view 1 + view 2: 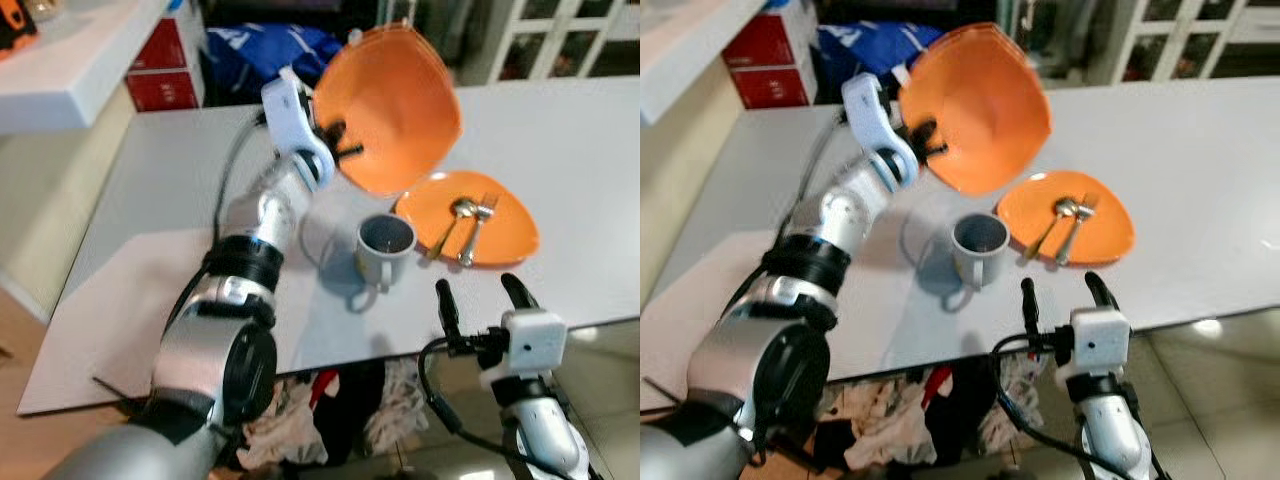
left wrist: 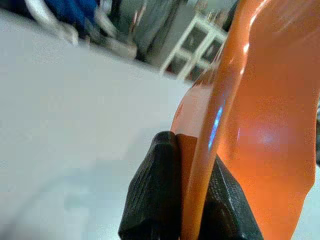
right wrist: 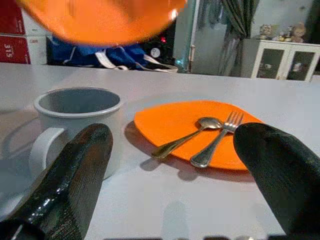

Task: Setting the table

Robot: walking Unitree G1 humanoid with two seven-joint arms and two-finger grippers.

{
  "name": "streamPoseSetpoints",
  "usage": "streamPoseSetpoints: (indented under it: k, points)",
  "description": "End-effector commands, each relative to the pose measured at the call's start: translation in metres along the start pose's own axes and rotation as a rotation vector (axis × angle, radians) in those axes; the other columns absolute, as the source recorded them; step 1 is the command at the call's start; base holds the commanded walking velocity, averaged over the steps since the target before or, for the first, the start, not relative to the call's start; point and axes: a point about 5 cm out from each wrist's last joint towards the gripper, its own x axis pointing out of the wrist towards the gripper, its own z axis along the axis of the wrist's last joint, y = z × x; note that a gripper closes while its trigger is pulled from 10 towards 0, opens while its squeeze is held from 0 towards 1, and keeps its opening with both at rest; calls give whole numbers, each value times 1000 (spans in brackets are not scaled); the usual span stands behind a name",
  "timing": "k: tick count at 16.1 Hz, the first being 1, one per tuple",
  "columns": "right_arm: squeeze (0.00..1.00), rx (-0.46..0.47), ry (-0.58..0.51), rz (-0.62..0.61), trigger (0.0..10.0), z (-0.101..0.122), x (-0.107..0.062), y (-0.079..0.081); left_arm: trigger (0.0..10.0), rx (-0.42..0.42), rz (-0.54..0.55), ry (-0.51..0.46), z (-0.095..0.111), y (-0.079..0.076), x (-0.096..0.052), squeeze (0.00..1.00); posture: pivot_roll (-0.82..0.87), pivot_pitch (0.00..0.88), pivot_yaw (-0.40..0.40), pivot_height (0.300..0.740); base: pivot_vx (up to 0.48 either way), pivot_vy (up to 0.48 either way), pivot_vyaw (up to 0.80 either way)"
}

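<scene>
On the grey table, the left gripper pinches the rim of an orange bowl held tilted in the air above and behind the mug, hollow side facing the robot. Right of the mug lies an orange plate carrying a spoon and fork, handles pointing toward the robot. The left wrist view shows the fingers clamped either side of the bowl's edge, while the right gripper hangs spread and empty at the table's near edge, before the mug and plate.
</scene>
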Motion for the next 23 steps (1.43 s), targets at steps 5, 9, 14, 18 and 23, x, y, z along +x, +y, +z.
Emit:
streamPoseSetpoints:
  k: [5,9,14,18,23]
  points:
    - [0,8,20,-26,10000,6,-14,2,0,-133,114,-83,16,7,5,0,-274,54,75,736,0,0,0]
    - [0,4,31,-26,10000,7,-17,3,0,-180,147,-132,24,11,5,0,-274,55,73,736,0,0,0]
    - [0,9,40,-15,10000,9,-18,4,0,-256,293,-183,28,40,-2,0,-265,54,67,736,0,0,0]
    - [0,10,42,-7,10000,10,-18,4,0,-331,355,-167,21,48,-4,0,-268,56,64,736,0,0,0]
    - [0,7,47,1,10000,11,-19,6,0,-461,433,-102,2,48,-3,0,-280,67,64,736,0,0,0]
